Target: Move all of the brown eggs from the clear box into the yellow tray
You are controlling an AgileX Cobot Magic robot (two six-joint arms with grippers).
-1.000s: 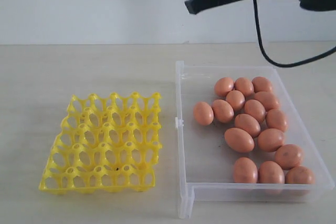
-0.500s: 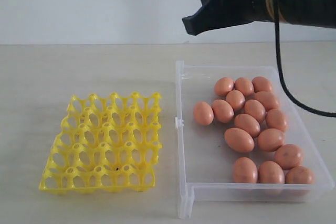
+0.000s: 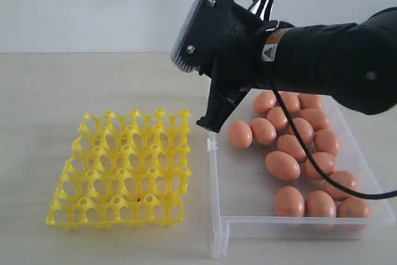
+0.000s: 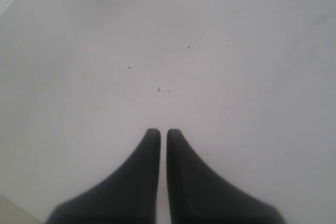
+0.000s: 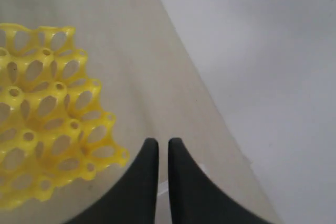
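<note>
The right arm (image 3: 329,60) blocks the far corner of the clear box (image 3: 211,172) and clips the farthest brown eggs (image 3: 265,101). In the right wrist view, the yellow tray (image 5: 47,124) runs off the edge.

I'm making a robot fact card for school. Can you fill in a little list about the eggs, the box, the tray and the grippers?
Brown eggs: all in the clear box, bunched on the side away from the tray; a few partly hidden by the right arm
Clear box: on the table, beside the tray
Yellow tray: every cup empty
Right gripper: shut, holding nothing, over the box wall nearest the tray
Left gripper: shut, holding nothing
Eggs moved: none
</note>
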